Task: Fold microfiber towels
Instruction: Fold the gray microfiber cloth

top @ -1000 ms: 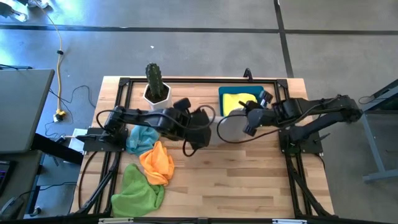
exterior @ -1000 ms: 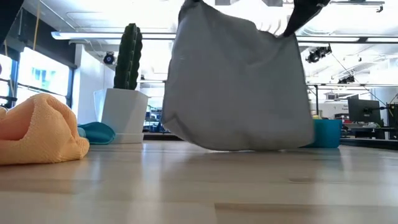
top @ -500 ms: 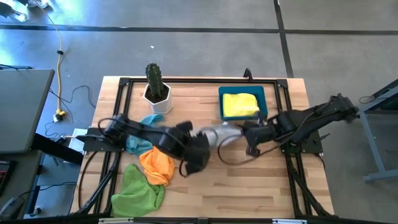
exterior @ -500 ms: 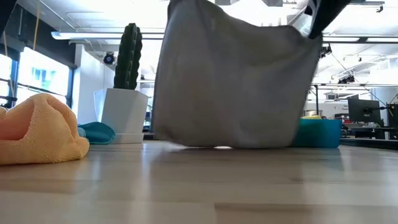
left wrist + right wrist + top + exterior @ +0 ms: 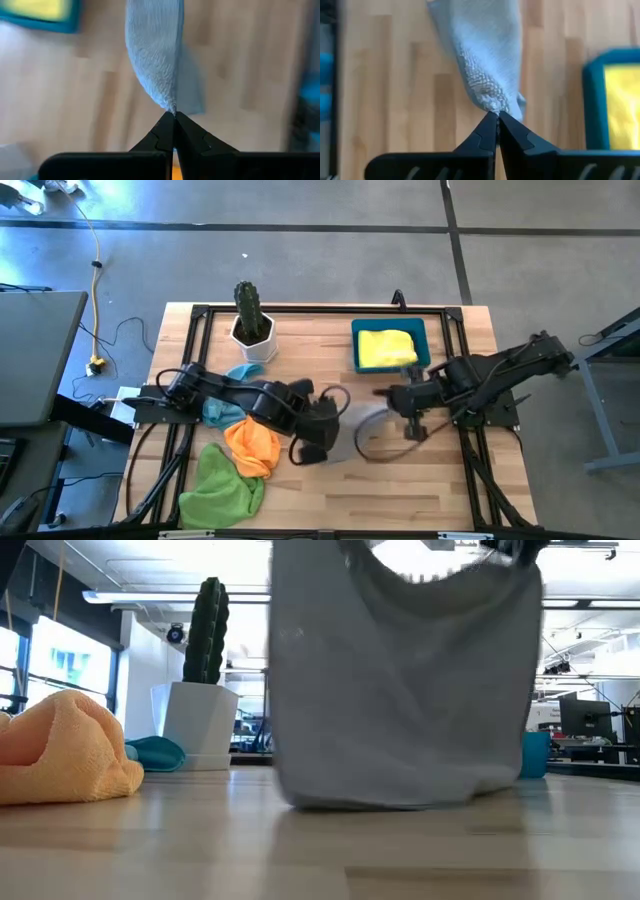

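While grey towel (image 5: 362, 423) hangs mid-frame, high view: left gripper (image 5: 318, 442) and right gripper (image 5: 414, 427) each pinch a corner.
Low view: hem (image 5: 385, 802) brushes table (image 5: 320, 850); lower evenly.
Wrist views: fingers (image 5: 165, 131) pressed on cloth; keep corners level, taut.

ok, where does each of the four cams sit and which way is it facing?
High: overhead, straight down on the table; both arms show.
Low: table height, looking level at the hanging grey towel.
Left wrist: past the left pincer, shut on the towel corner.
Right wrist: past the right pincer, shut on another corner.
Shared: all four show the grey towel.
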